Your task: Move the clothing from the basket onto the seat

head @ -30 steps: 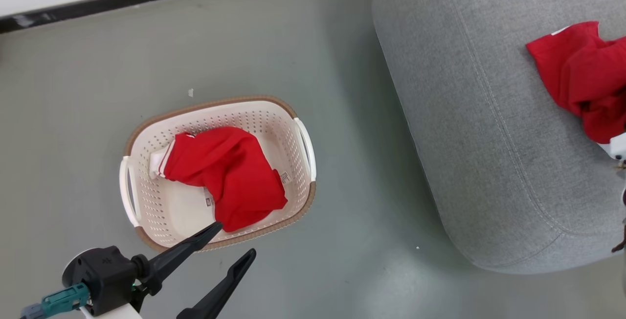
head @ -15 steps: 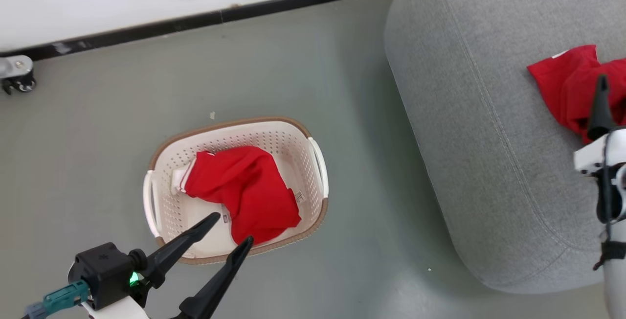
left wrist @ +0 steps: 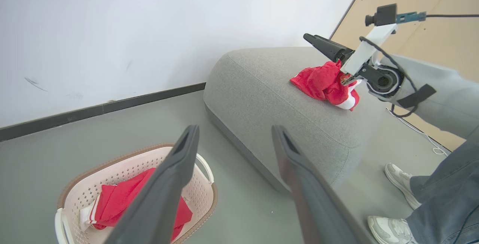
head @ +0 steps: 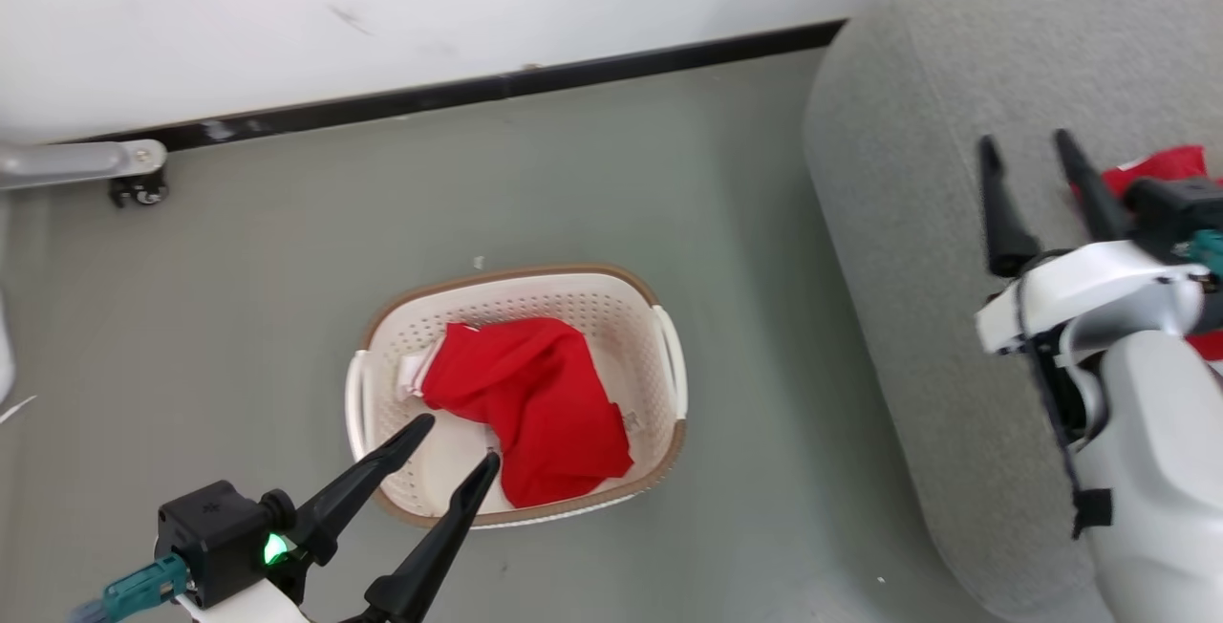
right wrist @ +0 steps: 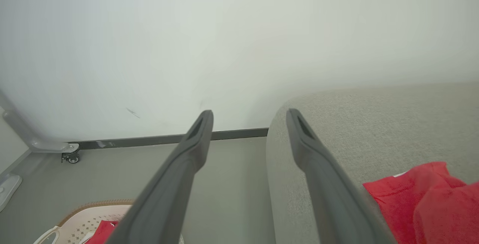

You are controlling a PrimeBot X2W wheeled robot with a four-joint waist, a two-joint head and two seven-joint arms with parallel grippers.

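A red garment (head: 535, 403) with white trim lies crumpled in the cream basket (head: 669, 355) on the floor. It also shows in the left wrist view, the garment (left wrist: 116, 199) inside the basket (left wrist: 112, 158). My left gripper (head: 457, 437) hangs open above the basket's near edge, empty. A second red garment (left wrist: 322, 83) lies on the grey seat (head: 917, 222). My right gripper (head: 1027, 150) stands open and empty above the seat, just left of that garment (head: 1161, 164). In the right wrist view the garment (right wrist: 423, 199) lies at the lower right on the seat (right wrist: 374, 124).
A white wall with a black baseboard (head: 478, 93) runs behind. A grey caster leg (head: 115, 169) sits at the far left. A person's legs and white shoes (left wrist: 400, 184) stand by the seat's far end, near a cable on the floor.
The head camera has tilted up, so the whole scene shifted. My right arm has come up into view over the seat, open and clear of the garment there. My left gripper now reaches over the basket's rim.
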